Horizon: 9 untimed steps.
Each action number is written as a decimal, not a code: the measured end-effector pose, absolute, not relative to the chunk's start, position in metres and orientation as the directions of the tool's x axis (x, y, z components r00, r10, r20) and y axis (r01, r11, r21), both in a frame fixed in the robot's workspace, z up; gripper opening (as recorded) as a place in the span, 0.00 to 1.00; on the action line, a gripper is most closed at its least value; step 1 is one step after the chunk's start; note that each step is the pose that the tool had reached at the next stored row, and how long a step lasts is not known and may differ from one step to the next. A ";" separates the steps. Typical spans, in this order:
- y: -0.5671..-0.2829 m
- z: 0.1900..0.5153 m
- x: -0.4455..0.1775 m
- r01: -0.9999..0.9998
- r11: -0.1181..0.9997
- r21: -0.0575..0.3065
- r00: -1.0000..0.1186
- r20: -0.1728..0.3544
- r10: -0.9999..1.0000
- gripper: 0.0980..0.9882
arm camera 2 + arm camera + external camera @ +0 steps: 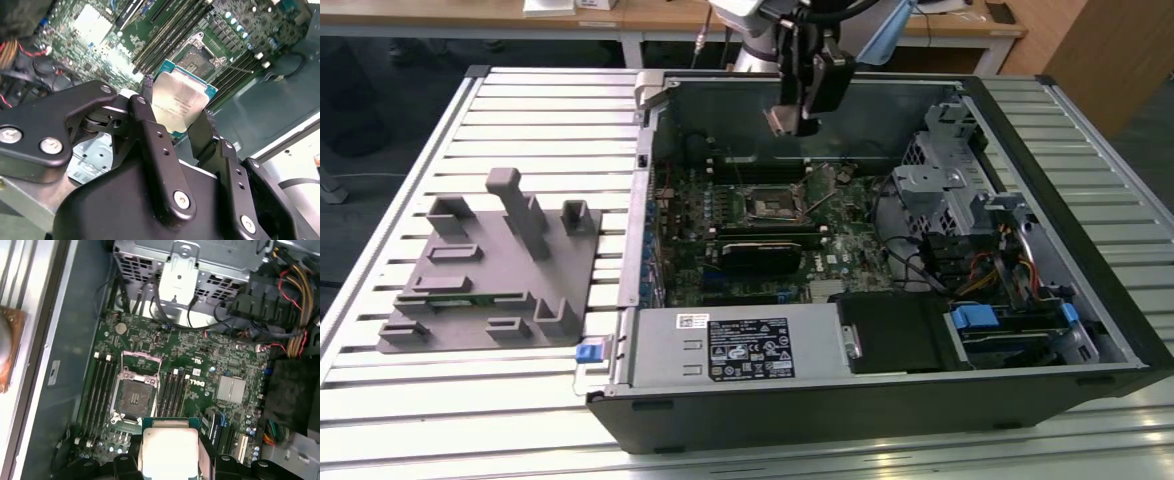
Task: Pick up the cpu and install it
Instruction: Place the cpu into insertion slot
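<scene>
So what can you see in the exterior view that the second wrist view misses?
The exterior view adds the whole computer case, the grey holder tray beside it and the slatted table. The second wrist view adds a close look at the cpu, pinched by the gripper. Both show the motherboard and its empty socket.

You've got the gripper (795, 118) above the open case (881, 410).
cpu (779, 121) clamped at its tip, well clear of the socket (771, 203).
</scene>
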State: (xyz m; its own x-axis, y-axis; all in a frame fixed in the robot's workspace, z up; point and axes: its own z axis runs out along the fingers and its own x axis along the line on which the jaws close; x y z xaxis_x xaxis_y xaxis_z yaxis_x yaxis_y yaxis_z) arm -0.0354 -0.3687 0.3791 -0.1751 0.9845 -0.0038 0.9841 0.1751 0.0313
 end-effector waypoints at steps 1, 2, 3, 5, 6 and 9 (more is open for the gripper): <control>-0.369 0.379 -0.035 0.987 0.157 0.031 -0.157 -0.004 0.988 0.49; -0.369 0.378 -0.035 0.990 0.139 0.031 -0.139 -0.004 0.990 0.49; -0.369 0.378 -0.035 0.992 0.121 0.031 -0.121 -0.004 0.993 0.49; -0.369 0.377 -0.035 0.996 0.086 0.031 -0.085 -0.004 0.996 0.49; -0.369 0.377 -0.035 0.997 0.068 0.031 -0.068 -0.004 0.998 0.49; -0.369 0.376 -0.036 0.999 0.026 0.031 -0.026 -0.004 1.000 0.49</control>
State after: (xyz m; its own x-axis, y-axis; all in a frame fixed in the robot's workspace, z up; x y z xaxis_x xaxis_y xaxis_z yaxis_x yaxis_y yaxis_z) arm -0.0357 -0.3687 0.3762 -0.0256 0.9997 -0.0037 0.9992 0.0257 0.0314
